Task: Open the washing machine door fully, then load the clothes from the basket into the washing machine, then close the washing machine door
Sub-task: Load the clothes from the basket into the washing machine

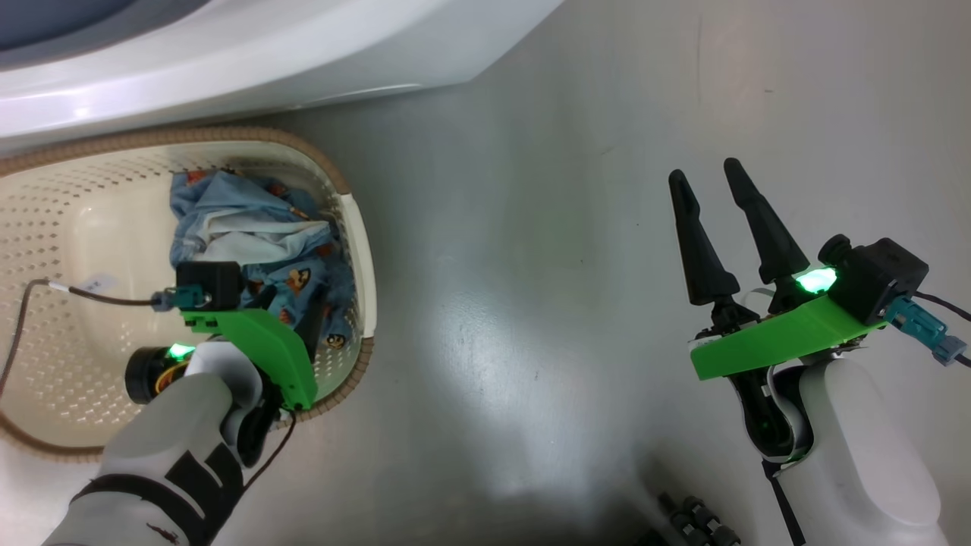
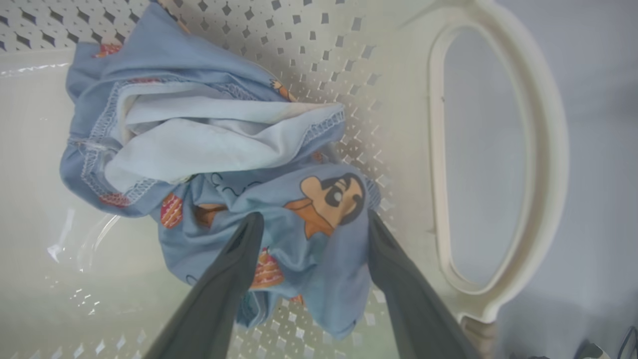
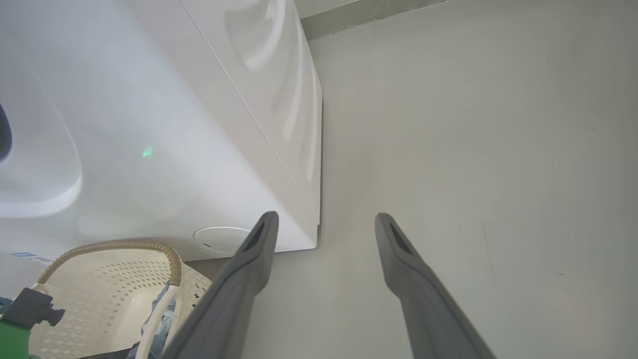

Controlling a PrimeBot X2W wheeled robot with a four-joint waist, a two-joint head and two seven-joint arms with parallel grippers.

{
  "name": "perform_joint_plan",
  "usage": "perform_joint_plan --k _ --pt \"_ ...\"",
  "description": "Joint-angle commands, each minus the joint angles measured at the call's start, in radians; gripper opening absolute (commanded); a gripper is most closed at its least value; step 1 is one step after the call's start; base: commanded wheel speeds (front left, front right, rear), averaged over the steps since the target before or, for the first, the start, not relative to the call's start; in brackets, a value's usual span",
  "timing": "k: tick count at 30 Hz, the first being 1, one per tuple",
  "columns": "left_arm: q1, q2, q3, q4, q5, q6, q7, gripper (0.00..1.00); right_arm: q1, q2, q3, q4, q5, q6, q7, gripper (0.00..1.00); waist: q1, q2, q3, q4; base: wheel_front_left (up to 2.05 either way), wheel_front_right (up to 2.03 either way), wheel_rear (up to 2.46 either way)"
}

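I judge that the step in hand is the loading: taking the clothes (image 2: 209, 129) out of the basket (image 1: 356, 220). They lie in a crumpled heap at the basket's right end, against the wall beside the handle. The basket stands on the floor (image 1: 531, 227) just in front of the washer (image 1: 227, 53).

The left hand (image 2: 314, 219) is down inside the basket and released. Its two fingers are spread on either side of a printed fold of blue cloth, and nothing is gripped yet. The right hand (image 1: 704, 170) is also released and empty, and it hangs over bare floor, well apart from the basket.

The next move calls for the left hand to sink a little deeper, so that the fingers take a thick fold, and then to clench and lift. The heap is loose, so a shallow pinch may slip or bring up only one piece. The basket wall is near one finger and should not be caught with the cloth.
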Motion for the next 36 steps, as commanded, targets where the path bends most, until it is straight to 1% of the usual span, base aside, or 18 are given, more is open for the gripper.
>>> perform_joint_plan --k 1,2,3,4,5,9,13,17,20,25,30,36 --pt "-0.002 0.027 0.006 0.001 -0.01 -0.002 -0.002 1.0 0.027 0.005 0.02 -0.024 -0.009 0.002 -0.005 1.0 0.0 0.0 0.002 -0.004 0.0 0.0 0.0" --pt "-0.005 0.028 -0.002 0.005 -0.019 -0.002 0.0 1.0 0.028 0.005 0.02 -0.026 -0.01 0.002 -0.005 1.0 0.0 0.0 0.003 -0.006 0.0 0.0 0.0" --pt "-0.007 0.03 -0.009 0.007 -0.029 -0.002 0.004 0.95 0.03 0.004 0.02 -0.028 -0.01 0.002 -0.005 1.0 0.0 0.0 0.003 -0.007 0.0 0.0 0.0" --pt "-0.009 0.033 -0.016 0.008 -0.039 -0.002 0.008 0.44 0.032 0.003 0.02 -0.031 -0.011 0.002 -0.005 1.0 0.0 0.0 0.002 -0.009 0.0 0.0 0.0" --pt "-0.008 0.036 -0.027 0.001 -0.066 -0.002 0.022 0.0 0.038 0.001 0.018 -0.035 -0.014 0.002 -0.005 1.0 0.0 0.0 -0.004 -0.009 0.0 0.0 0.0" --pt "-0.01 0.044 -0.041 -0.007 -0.11 -0.002 0.02 0.0 0.05 -0.005 0.005 -0.039 -0.016 0.002 -0.005 1.0 0.0 0.0 -0.019 0.001 0.0 0.0 0.0" --pt "-0.004 0.051 -0.045 -0.01 -0.145 -0.002 -0.009 0.0 0.055 -0.002 -0.005 -0.039 -0.014 0.002 -0.005 1.0 0.0 0.0 -0.049 0.018 0.0 0.0 0.0" --pt "0.016 0.059 -0.026 -0.009 -0.17 -0.002 -0.04 0.0 0.056 0.002 -0.003 -0.028 -0.007 0.002 -0.005 1.0 0.0 0.0 -0.098 0.039 0.0 0.0 0.0" --pt "0.035 0.072 0.002 -0.018 -0.167 -0.002 -0.048 0.0 0.059 0.003 0.0 -0.015 0.0 0.002 -0.005 1.0 0.0 0.0 -0.144 0.057 0.0 0.0 0.0" --pt "0.082 0.102 0.146 -0.068 -0.082 -0.002 -0.049 0.0 0.076 -0.002 -0.007 0.003 0.013 0.002 -0.005 1.0 0.0 0.0 -0.222 0.088 0.0 0.0 0.0" --pt "0.155 0.112 0.305 -0.125 0.027 -0.002 -0.049 0.0 0.105 -0.013 -0.012 0.02 0.023 0.002 -0.005 1.0 0.0 0.0 -0.299 0.113 0.0 0.0 0.0" --pt "0.25 0.118 0.48 -0.214 0.187 -0.002 -0.049 0.0 0.148 -0.025 -0.005 0.04 0.036 0.002 -0.005 1.0 0.0 0.0 -0.392 0.128 0.0 0.0 0.0"
